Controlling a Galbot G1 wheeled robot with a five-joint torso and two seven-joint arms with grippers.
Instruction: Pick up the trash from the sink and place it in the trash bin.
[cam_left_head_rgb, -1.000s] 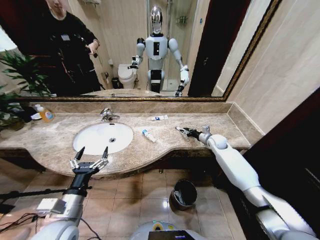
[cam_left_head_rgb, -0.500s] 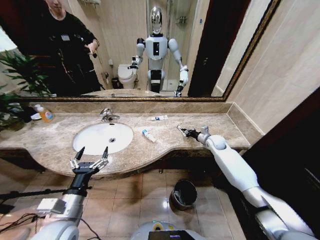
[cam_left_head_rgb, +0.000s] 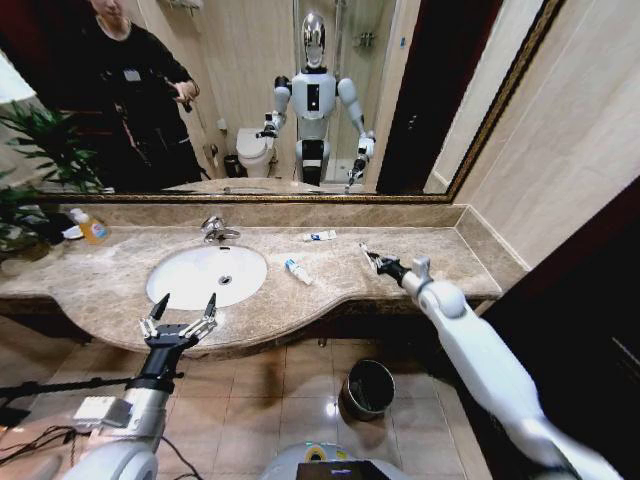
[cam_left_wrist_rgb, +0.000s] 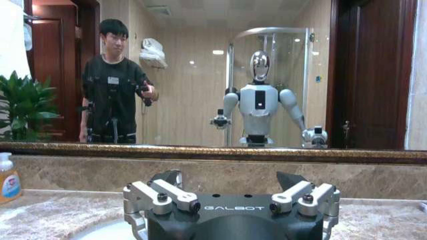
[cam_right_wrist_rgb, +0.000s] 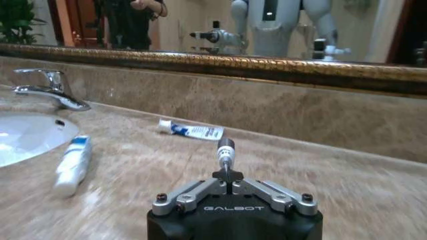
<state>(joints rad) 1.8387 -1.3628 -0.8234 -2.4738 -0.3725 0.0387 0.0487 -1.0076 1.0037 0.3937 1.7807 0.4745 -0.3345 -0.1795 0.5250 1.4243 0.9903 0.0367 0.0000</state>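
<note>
My right gripper (cam_left_head_rgb: 374, 260) hovers just above the counter right of the sink (cam_left_head_rgb: 190, 272), shut on a small thin piece of trash (cam_right_wrist_rgb: 225, 149) with a dark and white tip. A white tube with a blue end (cam_left_head_rgb: 298, 271) lies on the counter beside the basin's right rim, also seen as the tube (cam_right_wrist_rgb: 72, 165). Another white and blue tube (cam_left_head_rgb: 320, 236) lies near the backsplash, the tube (cam_right_wrist_rgb: 192, 131). My left gripper (cam_left_head_rgb: 183, 308) is open in front of the counter edge below the basin, its fingers (cam_left_wrist_rgb: 175, 176) spread. The trash bin (cam_left_head_rgb: 369, 388) stands on the floor under the counter.
A chrome faucet (cam_left_head_rgb: 213, 229) stands behind the basin. An orange-liquid bottle (cam_left_head_rgb: 92, 229) and a green plant (cam_left_head_rgb: 30, 150) are at the far left. A large mirror (cam_left_head_rgb: 420, 100) covers the wall, and a side wall closes the counter's right end. The floor is tiled.
My right arm has risen and drawn slightly right, carrying the small piece off the counter. The left arm has not moved.
</note>
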